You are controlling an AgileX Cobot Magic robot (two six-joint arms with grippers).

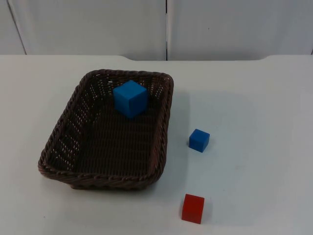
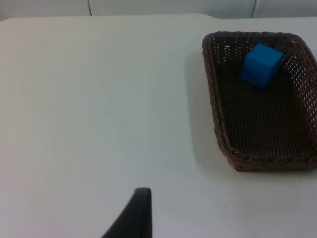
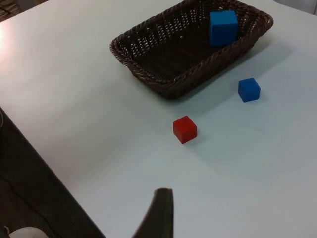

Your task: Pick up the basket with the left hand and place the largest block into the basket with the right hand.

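Basket (image 1: 58, 161) of dark brown wicker, rectangular and shallow, rests flat on the white table (image 1: 254, 98), to the left of the two loose blocks. Inside the basket sits the large blue block (image 1: 130, 98), the biggest of the three, tucked into the far corner and leaning against the woven wall nearest the grey partition wall (image 1: 234, 27). Nothing else lies in the basket; its woven floor is otherwise bare.

Just to the right of the basket, on the table and not touching it, stands a small blue block (image 1: 199, 140). Nearer the table's front edge than the basket, and right of its front corner, stands a small red block (image 1: 193, 208), well apart from the small blue one.

Left gripper (image 2: 130, 218) hangs over bare table, well away from the basket's left side; whether it is open or closed cannot be told. Right gripper (image 3: 158, 213) hangs beyond the red block, farther from the basket; its state likewise cannot be told.
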